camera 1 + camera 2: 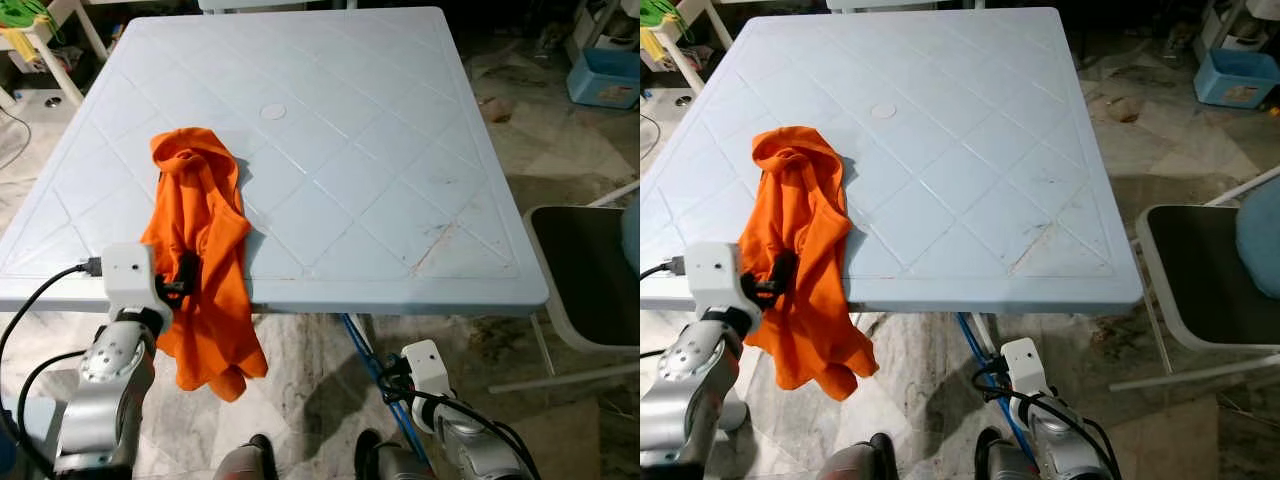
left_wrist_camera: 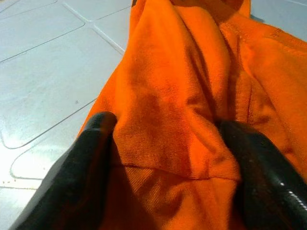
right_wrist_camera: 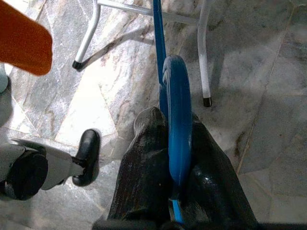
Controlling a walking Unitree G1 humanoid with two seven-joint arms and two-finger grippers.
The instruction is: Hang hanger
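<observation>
Left eye view: pale blue plastic surface (image 1: pixel 330 150) with a moulded diamond pattern. An orange garment (image 1: pixel 200 250) lies bunched on its near left part and drapes over the near edge, the lower end hanging free toward the marble floor (image 1: pixel 300 370).

Left gripper (image 1: pixel 183 272) sits at the surface's near edge, right at the garment. Left wrist view: two black fingers (image 2: pixel 86 163) stand apart with a fold of orange cloth between them; the cloth touches both. Whether they press on it firmly, cannot tell.

Right gripper (image 3: pixel 175 158) is low, below the surface edge, well above the floor. Right wrist view: its fingers are closed tight on a blue hanger (image 3: pixel 177 120), the thin blue plastic pinched between them and running on ahead of the tips. In the left eye view the hanger (image 1: pixel 365 355) shows as a blue strip slanting under the surface's near edge, above the right arm.

A dark-seated chair (image 1: pixel 585 285) stands off to the right. A blue bin (image 1: pixel 605 78) sits on the floor at far right. White metal legs (image 3: pixel 204 52) stand on the marble in the right wrist view.
</observation>
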